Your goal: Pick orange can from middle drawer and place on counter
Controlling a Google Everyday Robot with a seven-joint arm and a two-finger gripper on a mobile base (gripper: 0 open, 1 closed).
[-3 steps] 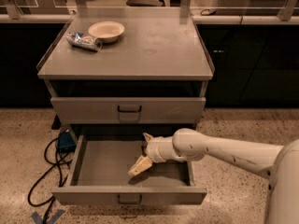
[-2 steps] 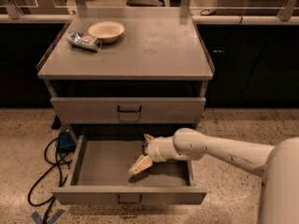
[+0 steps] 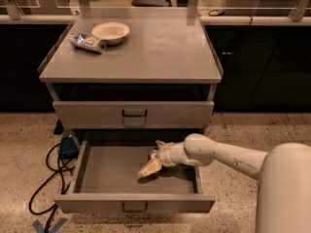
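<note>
The middle drawer (image 3: 104, 176) is pulled open at the bottom of the grey cabinet. My gripper (image 3: 149, 168) reaches down into it from the right, low over the drawer floor near its middle, with the white arm (image 3: 228, 157) behind it. The orange can's shiny end shows between the gripper's fingers. The counter (image 3: 160, 50) is the cabinet's flat grey top with low side rims.
A cream bowl (image 3: 111, 32) and a blue-and-silver cylindrical item (image 3: 87, 41) lie at the counter's back left. The upper drawer front (image 3: 133, 114) is closed. Black cables (image 3: 46, 183) and a blue device (image 3: 68, 147) lie on the floor to the left.
The gripper has stayed in the drawer almost in place, shifting only slightly. Nothing else has moved.
</note>
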